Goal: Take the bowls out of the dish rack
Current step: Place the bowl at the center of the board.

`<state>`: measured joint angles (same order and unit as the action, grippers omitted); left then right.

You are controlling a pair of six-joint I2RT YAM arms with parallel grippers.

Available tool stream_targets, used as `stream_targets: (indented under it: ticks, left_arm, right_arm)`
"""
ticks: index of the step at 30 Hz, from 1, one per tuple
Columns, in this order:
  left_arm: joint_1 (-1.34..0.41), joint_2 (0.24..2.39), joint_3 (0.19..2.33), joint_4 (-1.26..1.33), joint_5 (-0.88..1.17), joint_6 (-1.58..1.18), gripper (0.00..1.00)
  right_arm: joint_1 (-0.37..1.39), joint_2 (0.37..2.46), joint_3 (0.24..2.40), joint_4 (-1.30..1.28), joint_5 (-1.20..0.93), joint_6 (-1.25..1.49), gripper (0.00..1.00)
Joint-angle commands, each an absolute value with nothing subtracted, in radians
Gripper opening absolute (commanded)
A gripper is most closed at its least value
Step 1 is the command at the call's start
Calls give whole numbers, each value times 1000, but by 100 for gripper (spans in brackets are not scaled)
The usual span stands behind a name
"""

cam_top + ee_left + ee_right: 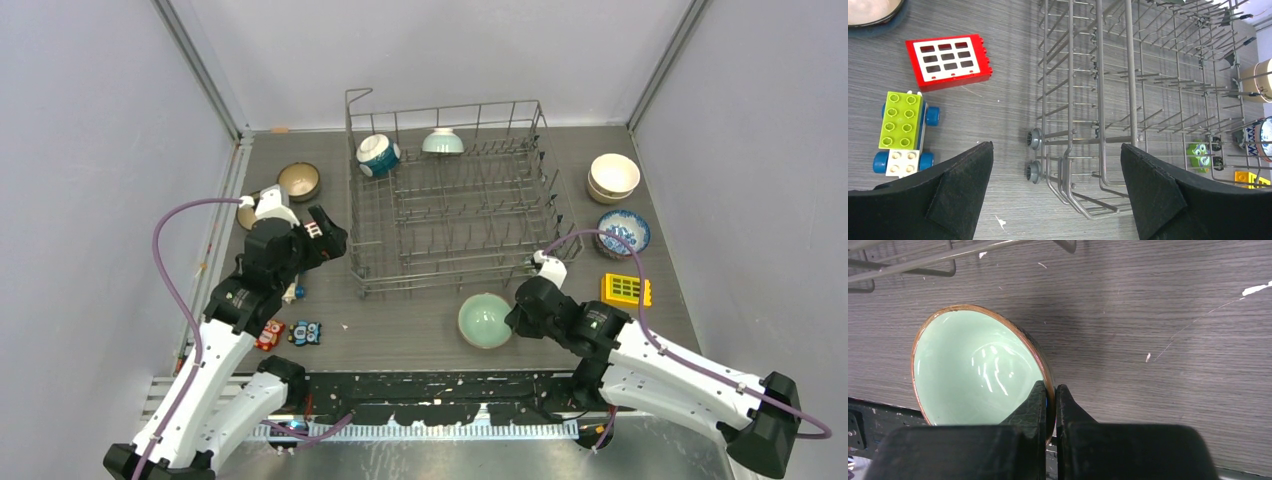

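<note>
Currently two bowls (378,155) in rack (450,215), five on table (400,335), cream one (613,177) maybe stacked. Right gripper (1049,395) clamps green bowl (973,370) by its rim; left gripper (1056,150) wide open beside rack.

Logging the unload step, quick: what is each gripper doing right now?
Left gripper: open, holding nothing.
Right gripper: shut on the rim of the mint green bowl.

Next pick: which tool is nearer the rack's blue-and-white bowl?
Left. The left tool is open off the dish rack's left side, nearer the blue-and-white bowl; the right tool grips the green bowl in front.
</note>
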<state>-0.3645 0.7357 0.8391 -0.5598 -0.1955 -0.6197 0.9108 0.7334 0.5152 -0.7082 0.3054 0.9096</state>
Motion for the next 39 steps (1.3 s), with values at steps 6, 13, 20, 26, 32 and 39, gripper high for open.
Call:
stream_targets:
  ticks: [6,13,20,26,32,39]
  left_arm:
    - [-363,729,839,-565,-197,-607,100]
    - [-363,738,839,-564,-195,-608,100]
    - [-362,738,836,-568,-196,-605,100]
    - [-363,738,844,-575,-195,-602,100]
    - [-364,735,841,-573,-190,-602,100]
    - [-363,745,859,-592,-193,-582,100]
  right_arm:
    - [931,718,486,-665,337,989,1]
    - [941,733,468,-659,347,1010,1]
    - [954,752,467,-660,355,1020,8]
    - [960,747,478,-684,360,1028,32]
    - [972,722,530,-733,351,1022,54]
    - [977,707,754,-920,246,896,74]
